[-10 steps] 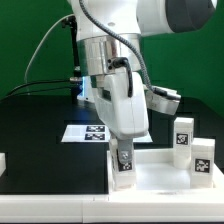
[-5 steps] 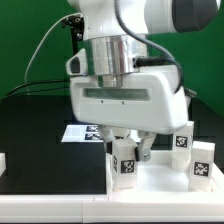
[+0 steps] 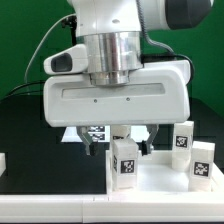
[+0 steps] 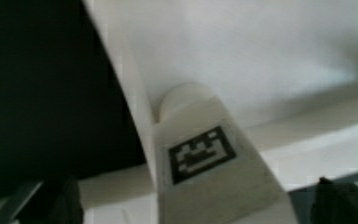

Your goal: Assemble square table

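A short white leg (image 3: pixel 124 161) with a black-and-white tag stands upright on the near left corner of the white square tabletop (image 3: pixel 160 183). My gripper (image 3: pixel 122 146) hangs just above it, open, one finger on each side and neither touching it. In the wrist view the same leg (image 4: pixel 201 160) sits between the dark fingertips (image 4: pixel 48 202), with the gripper (image 4: pixel 190 205) holding nothing. Two more tagged legs (image 3: pixel 183 136) (image 3: pixel 203 160) stand upright at the slab's right side.
The marker board (image 3: pixel 88 132) lies on the black table behind the gripper. A white border bar (image 3: pixel 3 161) sits at the exterior view's left edge, and another (image 3: pixel 50 212) runs along the front. The arm's wide body hides the middle of the scene.
The jaws have opened and let go of the leg, which stays standing on the slab's corner. The hand has turned and now fills more of the exterior view.
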